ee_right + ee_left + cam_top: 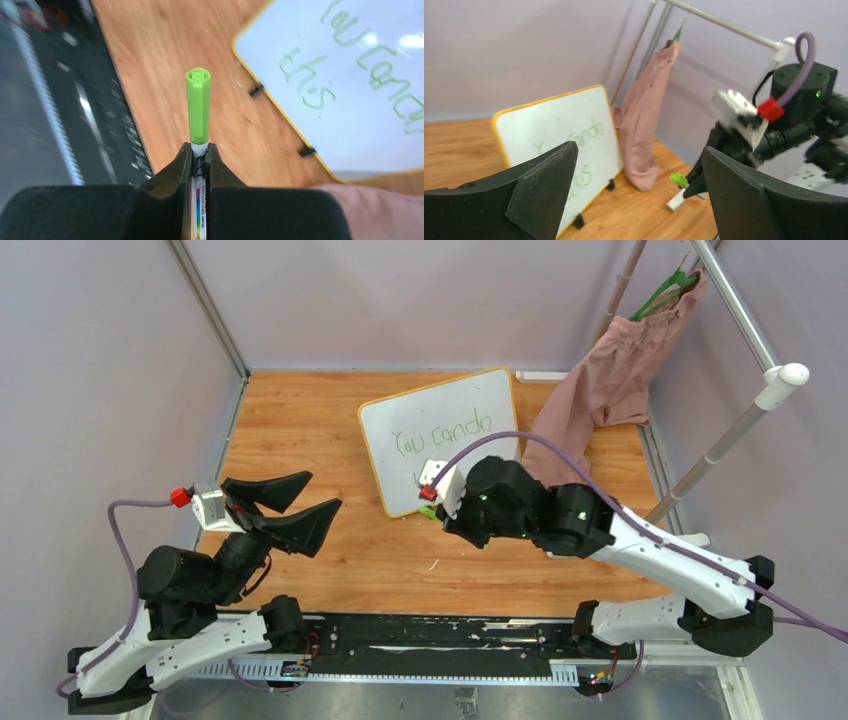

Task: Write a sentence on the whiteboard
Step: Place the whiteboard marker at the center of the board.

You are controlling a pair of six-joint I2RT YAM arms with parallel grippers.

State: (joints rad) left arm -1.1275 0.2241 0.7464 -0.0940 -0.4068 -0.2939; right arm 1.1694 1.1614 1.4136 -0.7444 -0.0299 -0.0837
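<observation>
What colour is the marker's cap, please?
The cap is lime green, clearest in the right wrist view.

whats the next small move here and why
Probably lower the right gripper and set the marker on the table: the sentence reads complete on the whiteboard, the cap is on, and the left gripper is open and empty.

One whiteboard [450,400], one green-capped marker [198,100], one pink garment [600,390], one green hanger [668,287], two hands: left hand [322,490], right hand [199,148].

Glossy whiteboard [445,402]; wood-grain table [320,430]; pink cloth [610,380].
</observation>
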